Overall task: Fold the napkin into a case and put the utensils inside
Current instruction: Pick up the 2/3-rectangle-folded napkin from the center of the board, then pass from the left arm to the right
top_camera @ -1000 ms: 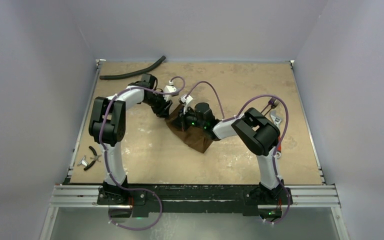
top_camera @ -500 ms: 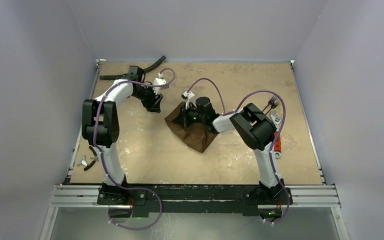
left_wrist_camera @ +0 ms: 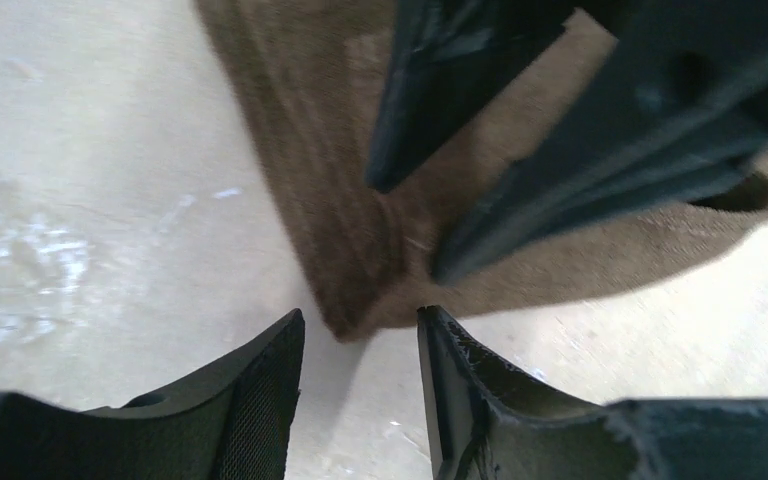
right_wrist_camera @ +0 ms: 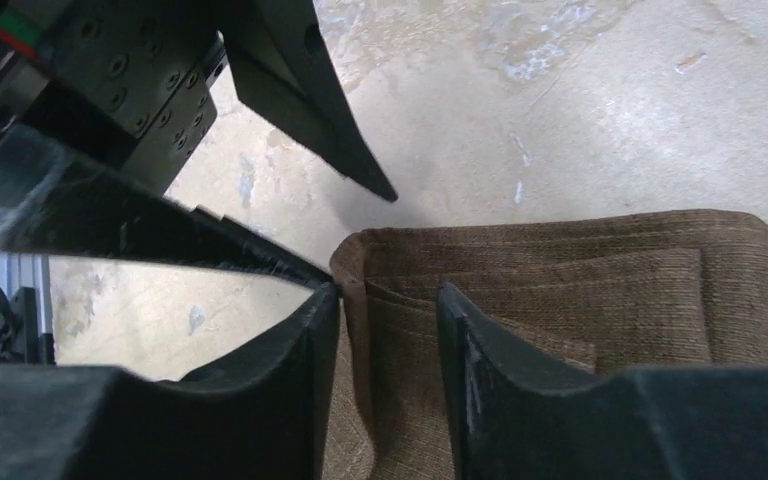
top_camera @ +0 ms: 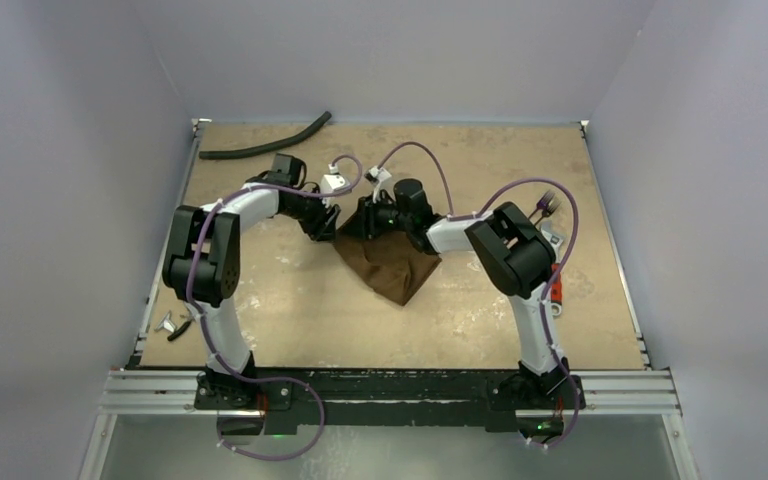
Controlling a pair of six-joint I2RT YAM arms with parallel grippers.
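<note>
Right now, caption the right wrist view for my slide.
Open right tool over a corner of the folded brown napkin, open left tool facing it.

napkin (top_camera: 390,265): we are seeing it lying on the table (top_camera: 460,320), one corner just ahead of the left gripper (left_wrist_camera: 360,330) and beneath the right gripper (right_wrist_camera: 388,300)
hose (top_camera: 265,147): we are seeing it lying well beyond the left gripper

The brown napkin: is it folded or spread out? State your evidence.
Folded. The napkin shows several stacked layers with stepped edges in the right wrist view.
</note>
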